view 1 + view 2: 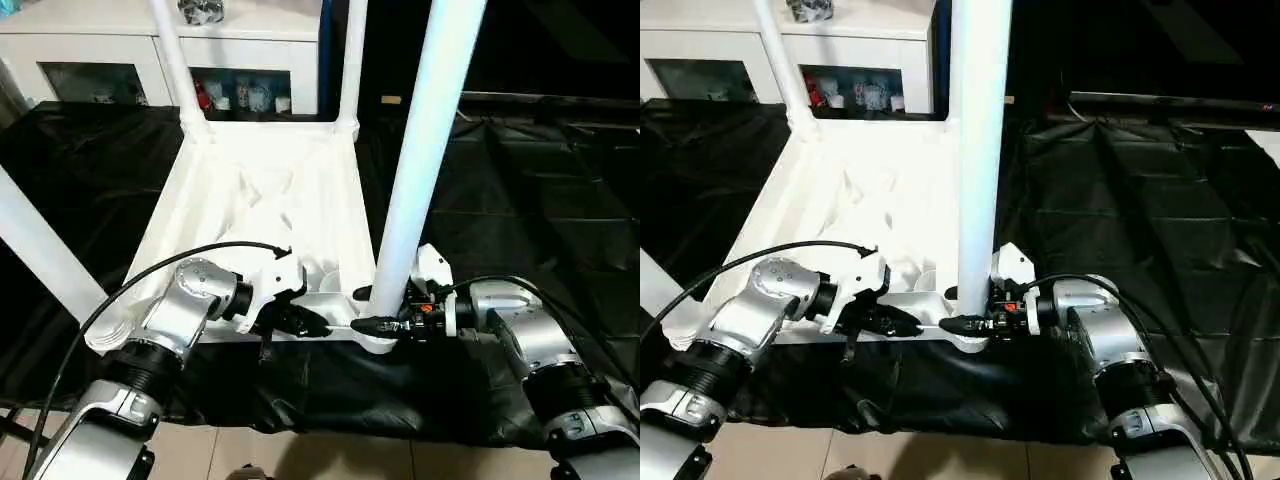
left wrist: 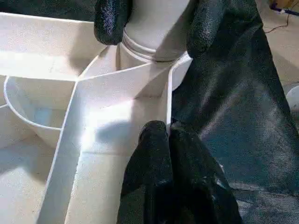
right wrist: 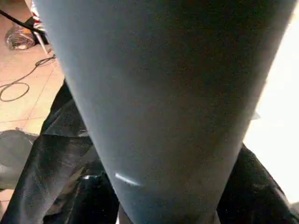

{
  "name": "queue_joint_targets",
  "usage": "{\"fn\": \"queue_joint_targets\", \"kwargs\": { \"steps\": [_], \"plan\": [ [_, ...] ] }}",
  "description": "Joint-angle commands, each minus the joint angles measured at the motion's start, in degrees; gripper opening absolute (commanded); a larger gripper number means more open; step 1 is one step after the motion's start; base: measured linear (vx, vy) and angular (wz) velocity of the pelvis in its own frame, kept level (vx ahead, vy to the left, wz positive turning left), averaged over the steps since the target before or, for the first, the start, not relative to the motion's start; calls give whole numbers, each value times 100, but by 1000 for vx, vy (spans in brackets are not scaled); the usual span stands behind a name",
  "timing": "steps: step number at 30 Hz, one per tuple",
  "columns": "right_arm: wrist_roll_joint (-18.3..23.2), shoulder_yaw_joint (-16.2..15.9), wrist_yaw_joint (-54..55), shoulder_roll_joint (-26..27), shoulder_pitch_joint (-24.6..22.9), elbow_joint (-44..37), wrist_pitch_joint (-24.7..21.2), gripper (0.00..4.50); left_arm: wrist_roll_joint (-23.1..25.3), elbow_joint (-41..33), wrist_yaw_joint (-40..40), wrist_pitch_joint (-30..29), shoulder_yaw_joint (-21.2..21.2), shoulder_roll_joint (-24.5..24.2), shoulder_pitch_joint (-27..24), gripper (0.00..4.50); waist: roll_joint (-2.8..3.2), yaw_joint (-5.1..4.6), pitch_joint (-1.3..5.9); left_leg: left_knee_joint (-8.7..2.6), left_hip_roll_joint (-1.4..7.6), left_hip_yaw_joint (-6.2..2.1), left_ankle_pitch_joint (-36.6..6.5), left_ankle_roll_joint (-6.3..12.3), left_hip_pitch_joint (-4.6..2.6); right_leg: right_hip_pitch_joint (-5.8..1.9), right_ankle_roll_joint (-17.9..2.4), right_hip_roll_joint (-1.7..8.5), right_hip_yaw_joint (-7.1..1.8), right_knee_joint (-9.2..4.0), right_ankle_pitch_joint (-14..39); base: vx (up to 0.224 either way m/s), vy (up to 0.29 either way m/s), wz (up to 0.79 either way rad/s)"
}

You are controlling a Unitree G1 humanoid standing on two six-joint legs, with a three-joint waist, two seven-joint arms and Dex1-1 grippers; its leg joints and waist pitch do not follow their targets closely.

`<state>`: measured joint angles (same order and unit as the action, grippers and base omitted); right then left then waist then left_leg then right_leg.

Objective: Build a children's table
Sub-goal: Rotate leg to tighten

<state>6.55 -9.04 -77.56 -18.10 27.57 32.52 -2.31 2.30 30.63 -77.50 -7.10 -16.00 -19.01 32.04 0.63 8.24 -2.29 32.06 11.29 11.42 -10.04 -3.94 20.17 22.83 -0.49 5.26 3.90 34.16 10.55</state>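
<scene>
The white tabletop (image 1: 300, 160) lies upside down on a black sheet, ribbed underside up. Legs stand in its two far corners (image 1: 178, 70) (image 1: 352, 60), and another leg (image 1: 40, 250) leans at the near left corner. The near right leg (image 1: 425, 150) stands upright in its corner socket (image 1: 385, 342). My right gripper (image 1: 378, 310) is closed around this leg's base, one black finger (image 2: 112, 18) on each side. My left gripper (image 1: 312, 322) is shut on the tabletop's thin near rim (image 2: 167, 100), a short way left of that socket.
A white cabinet (image 1: 150, 55) with glass doors stands behind the tabletop. The black sheet (image 1: 520, 200) spreads wide to the right and left. Tiled floor (image 1: 330, 460) shows below the sheet's front edge. A black cable (image 1: 150, 265) arcs over my left forearm.
</scene>
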Motion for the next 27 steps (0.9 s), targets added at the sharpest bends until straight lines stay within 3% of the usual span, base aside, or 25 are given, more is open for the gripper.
{"fn": "queue_joint_targets", "kwargs": {
  "steps": [1, 2, 5, 6, 7, 9, 14, 18, 19, 20, 22, 24, 27],
  "plan": [
    [-179, -783, -365, 323, -219, -9, -246, 214, -38, -140, 372, 78, -30, 247, 154, 0, -37, -23, 303, -339, 231, -93, -1339, 300, -32, -254, -1279, 344, -244, -393, 1247, 0, 0, 0],
    [-220, -685, 1, 437, -243, 43, -197, 213, 15, -66, 728, 82, 62, 341, 195, 0, 4, -18, 301, -346, 234, -98, -1398, 271, -42, -244, -1258, 344, -244, -410, 1326, 0, 0, 0],
    [-400, -453, 965, 697, -172, 395, -50, 210, 110, 35, 1316, 29, 157, 528, 245, 0, 10, -45, 280, -369, 219, -111, -1541, 169, -37, -241, -1156, 343, -240, -440, 1617, 0, 0, 0],
    [-418, -427, 1069, 726, -162, 437, -29, 208, 116, 41, 1365, 21, 163, 549, 246, 0, 57, -48, 270, -378, 218, -115, -1647, 136, -53, -225, -1114, 351, -243, -466, 1808, 0, 0, 0],
    [-458, -282, 1588, 888, -113, 630, -20, 208, 151, 58, 1630, -45, 184, 672, 245, 0, 25, -77, 252, -379, 203, -121, -1855, 75, -78, -205, -990, 364, -237, -528, 2293, 0, 0, 0],
    [-503, -150, 2154, 1062, -56, 777, -106, 203, 194, 61, 1890, -138, 196, 810, 250, 0, 16, -137, 236, -399, 182, -157, -2019, -10, -101, -185, -722, 371, -222, -599, 3003, -26, -2, -1],
    [-565, 86, 3312, 1488, 101, 1117, -241, 199, 263, 198, 2544, -291, 242, 1229, 335, 0, 67, -337, 226, -414, 145, -215, -2380, -22, -89, -143, -463, 347, -178, -690, 3436, -20, 1, -1],
    [-635, 351, 4427, 1871, 302, 1518, -194, 199, 361, 307, 3079, -334, 241, 1626, 392, 0, 94, -428, 244, -442, 150, -241, -2501, -27, -83, -151, -518, 332, -147, -698, 3172, 0, 0, 0],
    [-637, 360, 4440, 1914, 306, 1528, -99, 199, 380, 310, 3095, -299, 218, 1656, 399, 0, 87, -436, 246, -448, 149, -246, -2520, -12, -76, -162, -528, 327, -139, -699, 3120, 0, 0, 0],
    [-581, 380, 4360, 1960, 294, 1511, -31, 234, 394, 306, 3076, -275, 198, 1667, 401, 0, 91, -450, 248, -453, 147, -246, -2541, 23, -55, -170, -543, 330, -146, -698, 3016, 0, 0, 0],
    [-468, 455, 4248, 2030, 265, 1424, -41, 269, 411, 302, 3000, -180, 163, 1660, 407, 0, 84, -458, 242, -445, 149, -231, -2631, 68, -85, -131, -602, 324, -168, -708, 2946, 0, 0, 0],
    [-343, 505, 4023, 1974, 205, 1226, -169, 286, 390, 264, 2829, -59, 119, 1567, 386, 0, 79, -450, 249, -451, 154, -227, -2567, 115, -66, -151, -658, 327, -188, -688, 2796, 0, 0, 0],
    [-449, 331, 3708, 1643, 62, 871, 21, 296, 382, 264, 2828, 74, 153, 1490, 335, 0, 49, -403, 274, -436, 171, -196, -2308, 177, -56, -170, -779, 328, -217, -641, 2357, 0, 0, 0]
  ]
}}
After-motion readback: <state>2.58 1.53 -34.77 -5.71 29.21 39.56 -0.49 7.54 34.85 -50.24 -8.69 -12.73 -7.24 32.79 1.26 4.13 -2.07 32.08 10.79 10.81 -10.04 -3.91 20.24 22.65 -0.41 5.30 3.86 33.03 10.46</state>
